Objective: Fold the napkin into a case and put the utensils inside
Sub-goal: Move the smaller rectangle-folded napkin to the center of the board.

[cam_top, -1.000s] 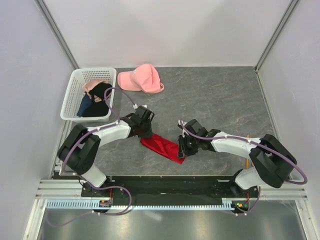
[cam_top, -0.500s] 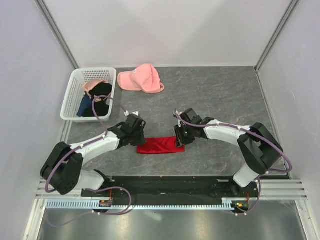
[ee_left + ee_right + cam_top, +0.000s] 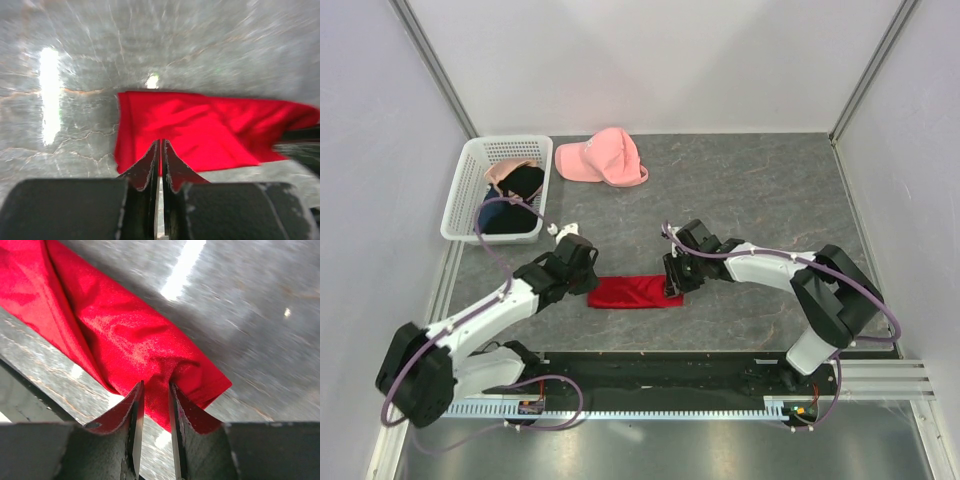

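While the folded red napkin (image 3: 630, 292) lies flat on the grey desk (image 3: 760, 200), left tool (image 3: 160, 143) hovering near one end, right tool (image 3: 155, 386) at the other

Seen from above, both ends of the napkin (image 3: 630, 292) are partly hidden beneath the left end effector (image 3: 589, 284) and the right end effector (image 3: 671, 284); the left wrist view is blurred, and the right wrist view cuts the cloth off at its upper-left edge.
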Controlling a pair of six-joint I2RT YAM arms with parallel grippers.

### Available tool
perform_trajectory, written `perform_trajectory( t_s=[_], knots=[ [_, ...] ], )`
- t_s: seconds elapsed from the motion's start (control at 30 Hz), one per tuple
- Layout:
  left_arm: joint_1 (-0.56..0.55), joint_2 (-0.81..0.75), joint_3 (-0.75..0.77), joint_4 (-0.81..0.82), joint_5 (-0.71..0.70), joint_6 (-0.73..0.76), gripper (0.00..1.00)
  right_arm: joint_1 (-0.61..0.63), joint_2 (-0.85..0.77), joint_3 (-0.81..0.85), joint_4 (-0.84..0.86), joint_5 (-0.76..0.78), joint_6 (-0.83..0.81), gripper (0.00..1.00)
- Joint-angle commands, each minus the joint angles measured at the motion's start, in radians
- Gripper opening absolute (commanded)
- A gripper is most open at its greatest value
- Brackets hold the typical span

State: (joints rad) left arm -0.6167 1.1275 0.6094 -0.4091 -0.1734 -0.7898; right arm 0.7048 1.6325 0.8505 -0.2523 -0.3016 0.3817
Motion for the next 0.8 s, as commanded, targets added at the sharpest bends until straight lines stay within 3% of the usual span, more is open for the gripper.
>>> perform_trajectory(
  t_s=[0.0,0.23,0.47,0.6,0.77],
  knots=[
    [0.003,-0.171,0.042,-0.083,-0.096,-0.046,0.11,0.050,0.076,0.047,0.036,-0.001,0.011,0.33],
    [0.005,-0.334,0.113,-0.204,-0.143,-0.040,0.15,0.133,0.217,0.212,0.050,-0.022,0.039,0.34],
    [0.005,-0.357,0.128,-0.221,-0.140,-0.037,0.16,0.200,0.276,0.326,0.053,-0.030,0.123,0.34],
    [0.005,-0.334,0.150,-0.215,-0.124,-0.016,0.17,0.199,0.199,0.296,0.064,0.019,0.172,0.38],
    [0.005,-0.322,0.173,-0.165,-0.078,0.038,0.21,0.153,0.023,0.214,0.001,0.152,0.209,0.53]
  ],
)
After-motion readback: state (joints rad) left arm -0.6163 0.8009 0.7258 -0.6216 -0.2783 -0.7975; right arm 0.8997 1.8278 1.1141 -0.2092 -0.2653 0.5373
